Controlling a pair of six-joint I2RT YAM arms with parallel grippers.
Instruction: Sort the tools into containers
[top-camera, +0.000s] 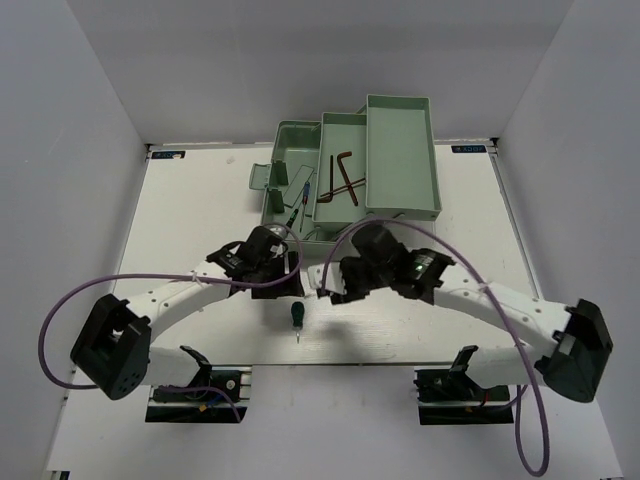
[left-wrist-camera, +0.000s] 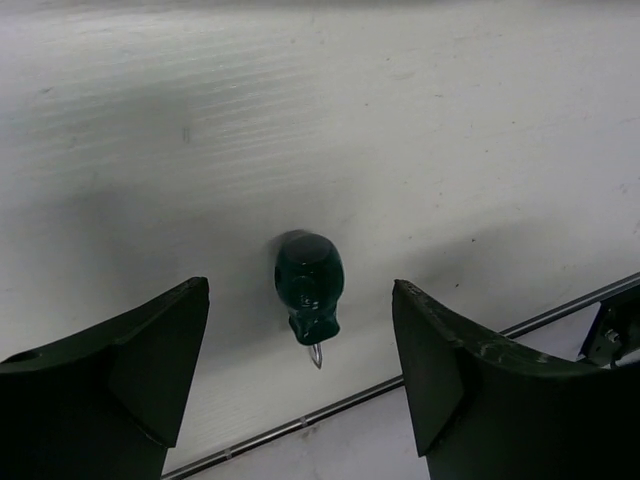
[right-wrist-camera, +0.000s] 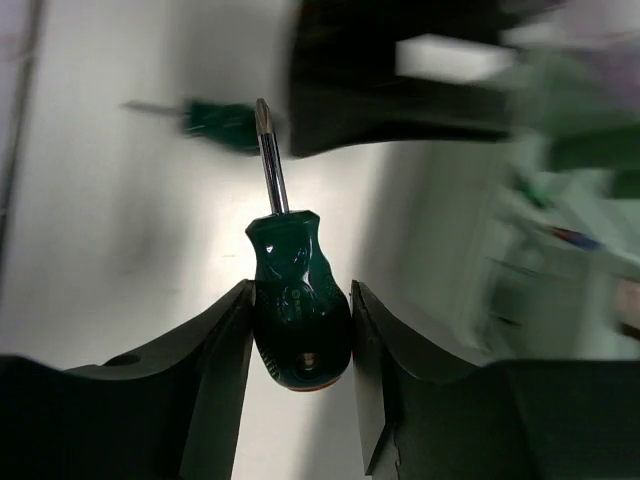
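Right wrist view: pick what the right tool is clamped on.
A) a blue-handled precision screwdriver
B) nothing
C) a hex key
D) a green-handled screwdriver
D: the right tool presses in on both sides of the handle of a green-handled screwdriver, whose metal shaft points away from the camera.

A white surface (top-camera: 180, 230) with a finely ribbed grain (the lines show best in the left wrist view) is closed in by plain pale walls (top-camera: 300, 60) along its left, far and right edges. A small blue label (top-camera: 166, 154) sits at the far left corner, a second label (top-camera: 468, 149) at the far right. A thin metal rod (left-wrist-camera: 300, 420) runs along the near edge.
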